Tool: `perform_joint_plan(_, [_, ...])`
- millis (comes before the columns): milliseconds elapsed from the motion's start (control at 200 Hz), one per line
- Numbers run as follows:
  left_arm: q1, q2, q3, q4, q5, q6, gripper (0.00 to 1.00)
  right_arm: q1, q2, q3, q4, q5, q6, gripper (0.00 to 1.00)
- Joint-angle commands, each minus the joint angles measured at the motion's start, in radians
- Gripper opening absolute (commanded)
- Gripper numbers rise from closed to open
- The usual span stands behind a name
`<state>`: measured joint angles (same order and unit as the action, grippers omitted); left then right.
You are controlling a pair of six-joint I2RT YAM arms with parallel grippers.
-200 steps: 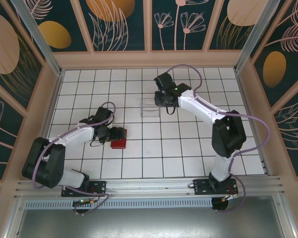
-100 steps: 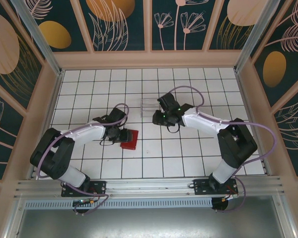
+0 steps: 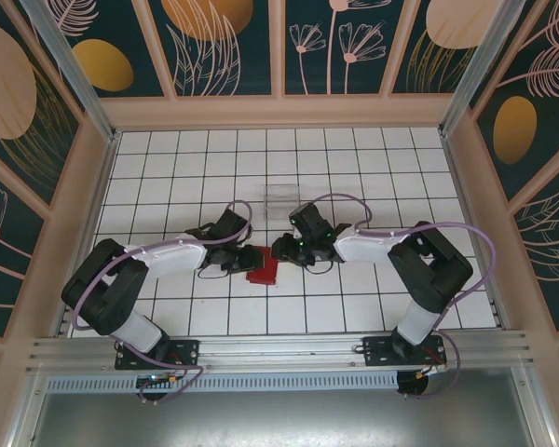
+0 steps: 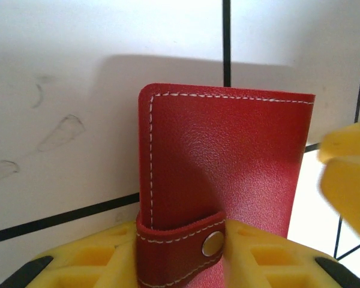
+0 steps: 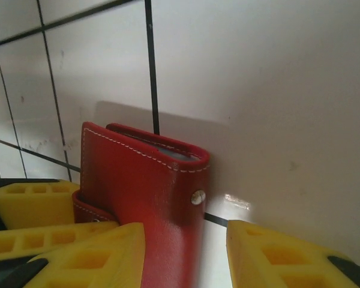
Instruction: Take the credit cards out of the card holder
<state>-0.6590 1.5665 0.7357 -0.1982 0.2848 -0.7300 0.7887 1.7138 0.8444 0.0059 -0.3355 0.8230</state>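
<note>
The closed red card holder (image 3: 262,269) sits mid-way along the table (image 3: 373,307), pinched at its strap end by the left jaws, the right jaws spread about its right side; best hold firm left while the right frees the snap (image 4: 212,244) first.

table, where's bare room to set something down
Free: near middle tiles this side of the red card holder, and the far corners either side of the clear plastic box. Crowded: the centre, where the left hand and right hand meet at it.
</note>
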Motion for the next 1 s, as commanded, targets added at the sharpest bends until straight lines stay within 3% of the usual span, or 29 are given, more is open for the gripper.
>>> perform_joint_plan(0, [-0.013,0.013,-0.018,0.037,0.029,-0.043,0.36,0.017,0.053,-0.016,0.107,-0.052,0.054,0.41])
perform_joint_plan(120, [-0.014,0.017,-0.015,0.038,0.026,-0.043,0.37,0.029,0.082,-0.011,0.121,-0.053,0.065,0.36])
perform_joint_plan(225, [-0.016,0.017,-0.002,0.002,-0.017,-0.029,0.38,0.039,0.091,0.003,0.082,-0.022,0.053,0.25])
perform_joint_plan(275, [-0.016,0.02,0.016,-0.039,-0.081,-0.016,0.39,0.044,0.091,0.013,0.056,-0.007,0.038,0.16])
perform_joint_plan(520, [-0.037,0.066,0.108,-0.217,-0.331,0.047,0.46,0.047,0.088,0.043,-0.029,0.024,-0.01,0.0])
perform_joint_plan(691, [-0.039,0.055,0.144,-0.284,-0.424,0.068,0.48,0.047,0.084,0.056,-0.087,0.046,-0.036,0.0])
perform_joint_plan(996, [-0.039,0.018,0.188,-0.349,-0.506,0.091,0.36,0.044,0.08,0.087,-0.158,0.085,-0.068,0.0])
